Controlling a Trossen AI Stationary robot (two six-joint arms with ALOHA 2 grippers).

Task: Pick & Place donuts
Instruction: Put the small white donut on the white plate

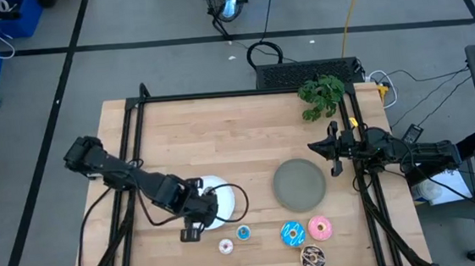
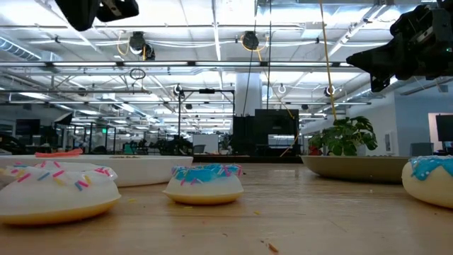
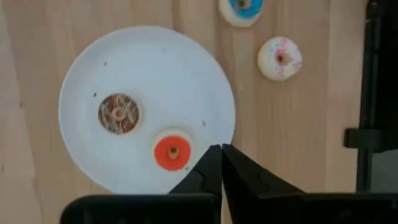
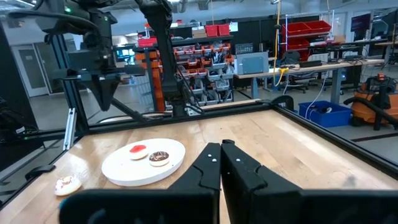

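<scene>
Left gripper (image 1: 195,222) sits lower centre-left of the high view, above the white plate (image 1: 234,203), fingers pinched together w/ nothing between them. In the left wrist view its closed tips (image 3: 221,163) lie just beside the plate rim (image 3: 81,74), at the frame's bottom centre. The red donut (image 3: 172,152) is on the plate, right next to the tips, just left of them; the brown donut (image 3: 119,114) is also on the plate, further up-left.

Off the plate, upper right of that wrist frame: the small blue donut (image 3: 242,9) at the top edge and the white donut (image 3: 280,58) below-right of it, both well apart from the gripper.

High view, bottom centre: white donut and small blue donut side by side, then blue sprinkled donut (image 1: 292,233), pink donut (image 1: 319,227) to their right, and speckled brown donut (image 1: 313,257) below the pink one, all on bare table.

Right gripper (image 1: 334,148) waits at centre-right, beside the grey plate (image 1: 299,184), fingers closed & empty; grey plate holds nothing.
</scene>
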